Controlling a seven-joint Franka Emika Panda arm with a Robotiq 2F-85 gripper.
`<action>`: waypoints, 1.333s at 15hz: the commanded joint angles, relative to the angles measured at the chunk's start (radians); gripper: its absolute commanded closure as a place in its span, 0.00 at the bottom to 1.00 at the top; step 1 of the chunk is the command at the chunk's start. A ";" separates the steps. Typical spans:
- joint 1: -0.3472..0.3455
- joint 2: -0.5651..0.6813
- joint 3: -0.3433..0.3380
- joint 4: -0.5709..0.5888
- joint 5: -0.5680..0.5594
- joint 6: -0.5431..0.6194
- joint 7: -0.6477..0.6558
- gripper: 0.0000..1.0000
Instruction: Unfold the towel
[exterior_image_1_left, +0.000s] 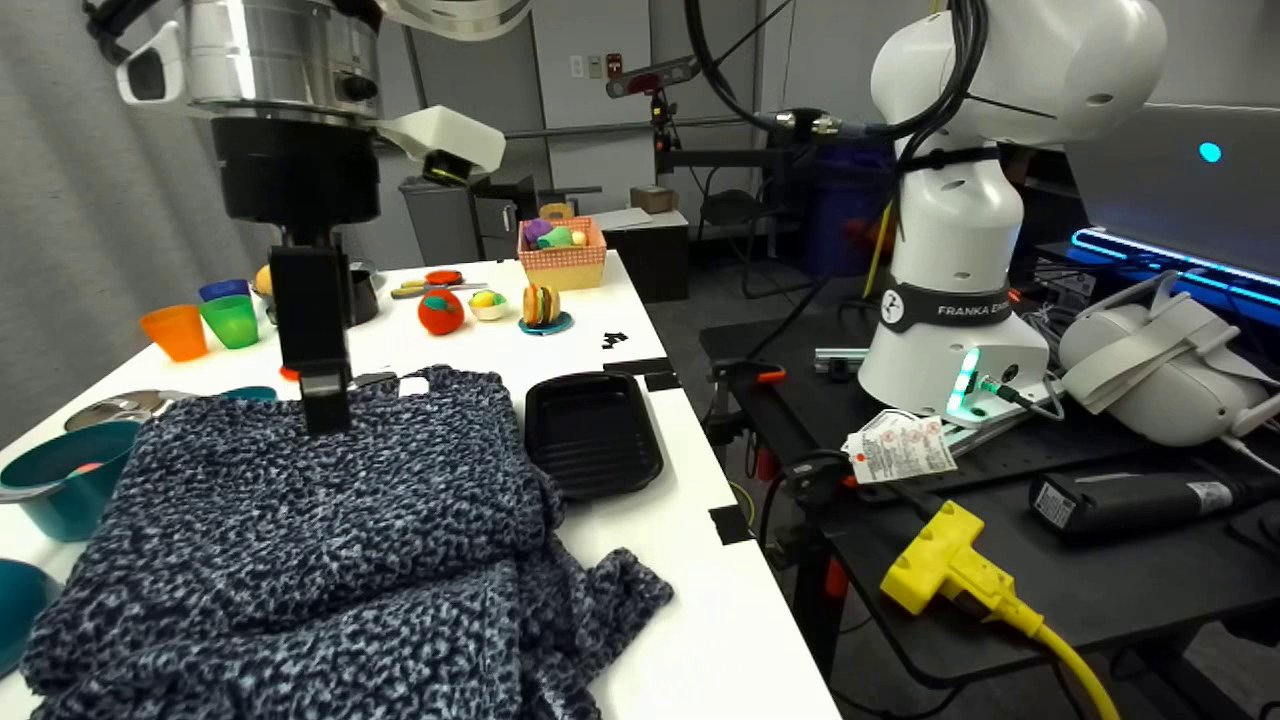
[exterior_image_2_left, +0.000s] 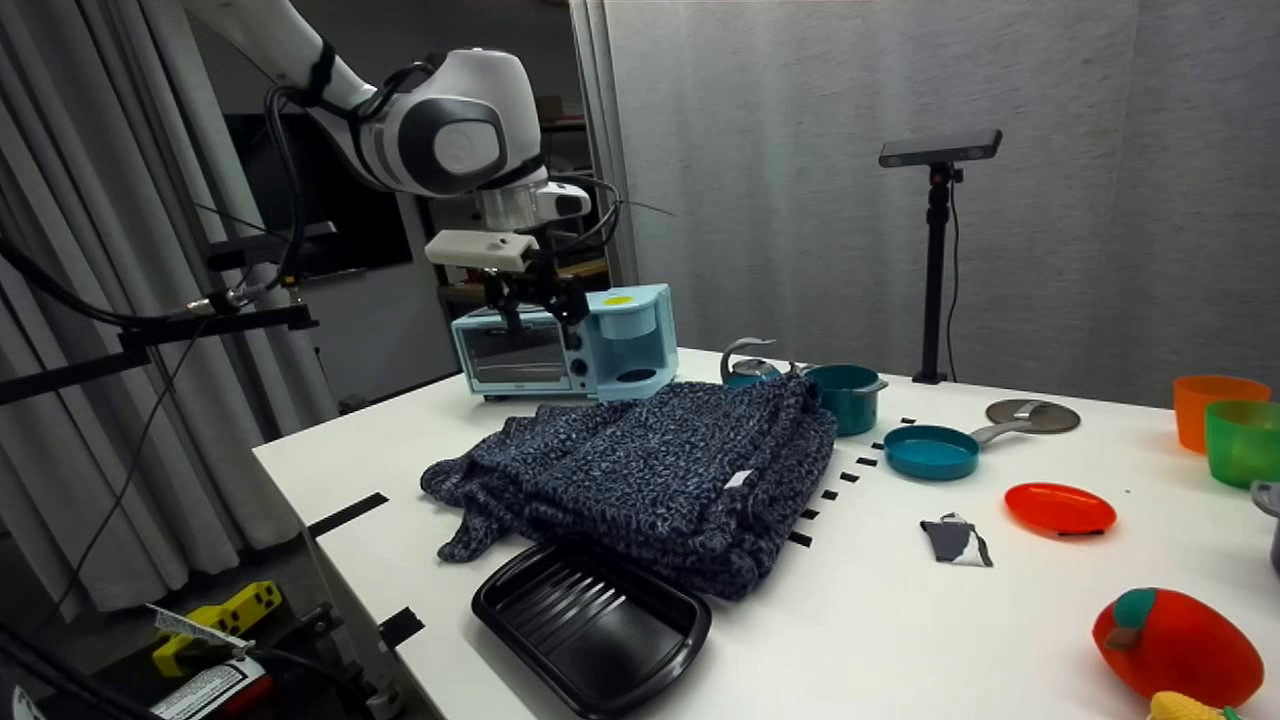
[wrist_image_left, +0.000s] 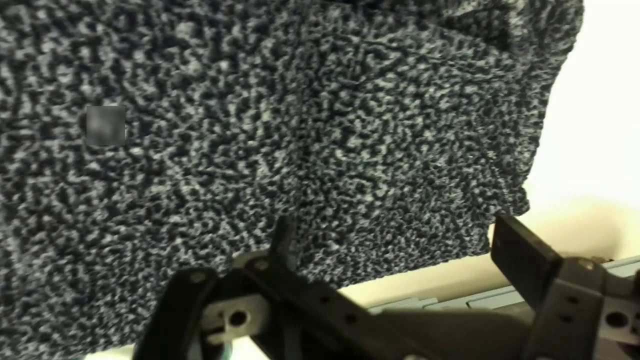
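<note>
On the white desk (exterior_image_2_left: 830, 620), beside a black tray (exterior_image_2_left: 610, 635), lies the folded, rumpled towel (exterior_image_2_left: 640, 460); above it hangs my claw (wrist_image_left: 392, 230), spread wide apart.

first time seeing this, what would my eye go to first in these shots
Most likely the big speckled navy-and-grey towel, lying in rumpled folds on the white table with a black tray beside it. Next, probably the gripper, hanging with jaws apart above the towel, and the pale blue toaster oven behind the towel in an exterior view. The yellow power splitter on the black bench should stand out too.
</note>
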 joint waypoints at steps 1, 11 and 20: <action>-0.051 0.039 -0.039 0.063 -0.058 -0.016 -0.086 0.00; -0.168 0.285 -0.121 0.289 -0.158 0.002 -0.133 0.00; -0.233 0.462 -0.141 0.436 -0.191 -0.024 -0.111 0.00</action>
